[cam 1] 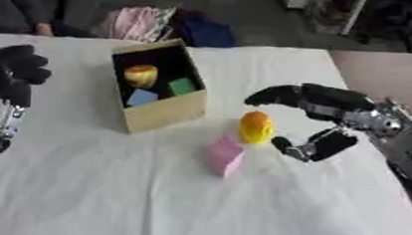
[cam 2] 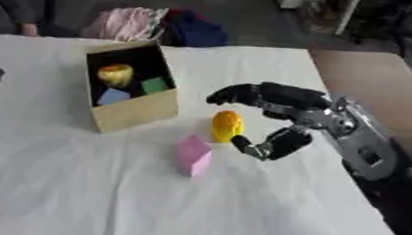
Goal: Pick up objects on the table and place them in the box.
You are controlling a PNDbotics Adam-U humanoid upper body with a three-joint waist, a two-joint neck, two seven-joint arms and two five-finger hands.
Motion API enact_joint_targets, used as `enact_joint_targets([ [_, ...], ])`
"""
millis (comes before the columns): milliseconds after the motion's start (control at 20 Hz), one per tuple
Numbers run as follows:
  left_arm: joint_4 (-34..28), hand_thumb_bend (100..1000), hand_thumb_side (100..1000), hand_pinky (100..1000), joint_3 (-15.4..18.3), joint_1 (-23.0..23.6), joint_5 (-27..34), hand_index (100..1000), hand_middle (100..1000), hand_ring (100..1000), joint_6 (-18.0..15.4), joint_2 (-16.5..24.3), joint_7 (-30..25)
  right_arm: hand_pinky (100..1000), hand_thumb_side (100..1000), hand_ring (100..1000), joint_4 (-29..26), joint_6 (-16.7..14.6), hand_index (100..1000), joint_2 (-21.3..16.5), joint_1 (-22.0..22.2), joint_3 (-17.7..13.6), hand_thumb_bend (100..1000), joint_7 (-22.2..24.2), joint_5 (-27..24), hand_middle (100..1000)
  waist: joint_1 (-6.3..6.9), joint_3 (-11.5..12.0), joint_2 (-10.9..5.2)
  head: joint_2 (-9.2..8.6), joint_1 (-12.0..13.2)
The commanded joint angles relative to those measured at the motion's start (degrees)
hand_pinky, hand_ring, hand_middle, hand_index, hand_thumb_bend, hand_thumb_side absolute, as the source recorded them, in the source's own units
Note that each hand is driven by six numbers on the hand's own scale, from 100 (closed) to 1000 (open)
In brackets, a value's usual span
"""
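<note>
Right hand (cam 2: pixel 275 117) spread wide, fingers and thumb apart above a yellow egg-shaped object (cam 2: pixel 226 125) just beside the cardboard box (cam 2: pixel 136 114), not visibly gripping it.

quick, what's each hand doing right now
Left hand: idle at the left edge, fingers open, holding nothing.
Right hand: open above the yellow object, not closed on it.

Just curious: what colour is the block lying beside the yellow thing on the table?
Pink, clearest in the left eye view.
</note>
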Motion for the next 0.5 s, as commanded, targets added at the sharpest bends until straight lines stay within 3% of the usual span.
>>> enact_joint_targets([
  [50,-1.11,100,566,778,0.42,-0.41,0.45,877,722,739,0.29,0.28,-0.21,910,279,957,1.78,-12.87,1000,1.11,-1.88,0.29,100,9.44,6.55,973,-0.65,0.28,-0.06,-1.00,-0.75],
  [200,-1.11,100,568,778,0.33,-0.37,0.46,878,721,739,0.47,0.04,-0.48,921,298,972,2.46,-14.86,1000,1.61,-2.44,1.37,100,9.27,11.10,983,-0.73,0.55,-0.03,-1.09,-1.16],
  [500,-1.11,100,573,778,0.13,-0.30,0.38,879,718,736,0.88,-0.24,-1.15,931,439,985,0.26,-15.18,1000,0.67,-2.42,4.40,100,9.70,15.71,988,-1.03,0.70,-0.04,-1.17,-1.45],
])
